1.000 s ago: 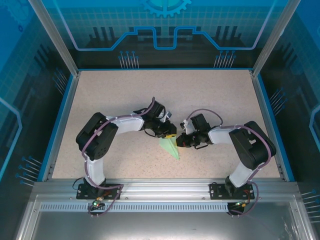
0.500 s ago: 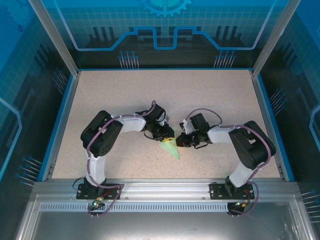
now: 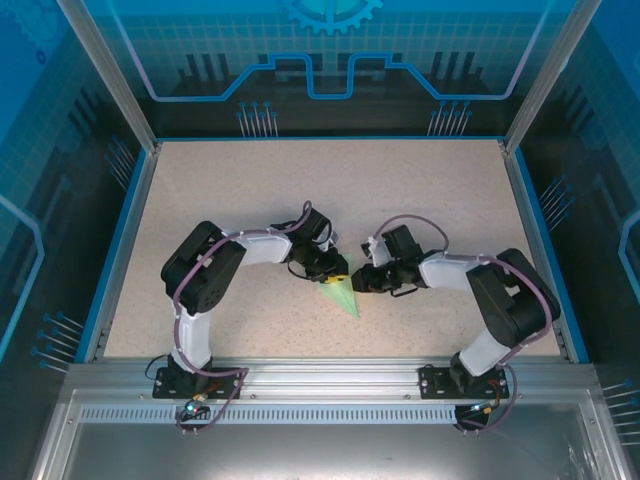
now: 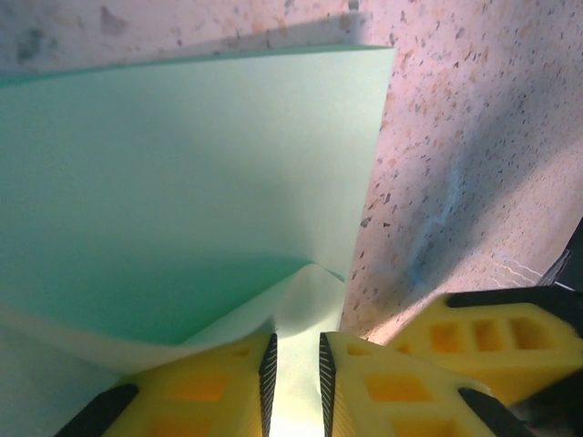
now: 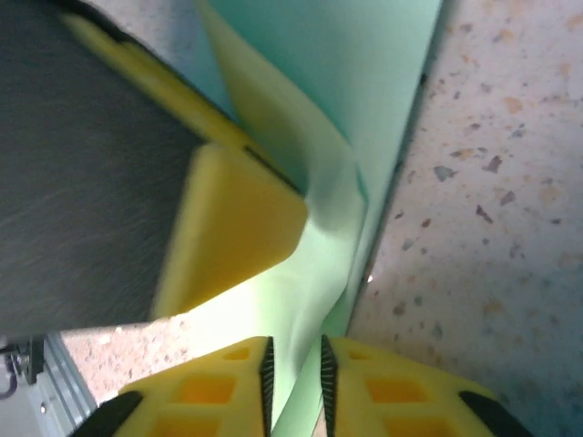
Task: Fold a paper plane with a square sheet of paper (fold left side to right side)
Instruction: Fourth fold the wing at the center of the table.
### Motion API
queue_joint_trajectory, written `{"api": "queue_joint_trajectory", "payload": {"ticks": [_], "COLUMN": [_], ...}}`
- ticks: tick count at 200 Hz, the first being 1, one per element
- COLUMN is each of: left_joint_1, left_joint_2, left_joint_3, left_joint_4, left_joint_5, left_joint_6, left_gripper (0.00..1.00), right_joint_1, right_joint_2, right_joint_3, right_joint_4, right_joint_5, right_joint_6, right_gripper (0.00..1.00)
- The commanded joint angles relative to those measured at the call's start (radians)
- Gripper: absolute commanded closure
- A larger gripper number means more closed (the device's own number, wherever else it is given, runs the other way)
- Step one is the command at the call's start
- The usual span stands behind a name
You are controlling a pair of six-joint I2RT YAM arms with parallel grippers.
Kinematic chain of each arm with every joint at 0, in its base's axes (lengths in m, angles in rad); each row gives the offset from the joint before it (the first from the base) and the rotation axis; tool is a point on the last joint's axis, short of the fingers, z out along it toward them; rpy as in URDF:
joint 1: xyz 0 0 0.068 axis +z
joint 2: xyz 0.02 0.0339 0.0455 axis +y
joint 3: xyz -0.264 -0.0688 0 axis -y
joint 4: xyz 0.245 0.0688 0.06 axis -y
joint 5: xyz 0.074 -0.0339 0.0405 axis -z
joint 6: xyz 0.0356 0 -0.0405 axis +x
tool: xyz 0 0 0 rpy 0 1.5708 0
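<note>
The pale green sheet of paper (image 3: 342,296), creased into a narrow pointed shape, lies on the speckled desk (image 3: 250,190) about midway between its left and right edges and somewhat nearer the near edge, its tip aimed at that edge and its wider end toward the far one. At that wider end both arms meet it: the left arm's fingers (image 3: 338,272) from the left, the right arm's fingers (image 3: 360,281) from the right, close beside each other. In the left wrist view a flap of the paper curls up off the desk and runs into the slim slot between the yellow fingers (image 4: 209,387). In the right wrist view the paper likewise passes between that arm's fingers (image 5: 392,391). Both pairs stand almost together with paper in the slot; I cannot tell whether either truly clamps it.
</note>
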Motion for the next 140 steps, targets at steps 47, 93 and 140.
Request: {"api": "queue_joint_trajectory", "payload": {"ticks": [47,93,140], "left_joint_1": [0.0,-0.001,-0.002], "left_joint_2": [0.023,0.018,0.013], "left_joint_3": [-0.046,-0.049,-0.049], "left_joint_4": [-0.039,-0.037,-0.036], "left_joint_5": [-0.057,-0.055,-0.054], "left_joint_6": [0.014,0.017,0.019], "left_gripper": [0.77,0.77,0.77], "right_joint_1": [0.058,0.108,0.122], "right_joint_2": [-0.152,-0.056,0.016], "right_joint_3": [-0.088,-0.078,-0.056], "right_joint_4": [0.022,0.071,0.029], "right_joint_5": [-0.159,-0.139,-0.108], "right_joint_6": [0.087,0.123,0.101], "right_gripper": [0.71,0.72,0.73]}}
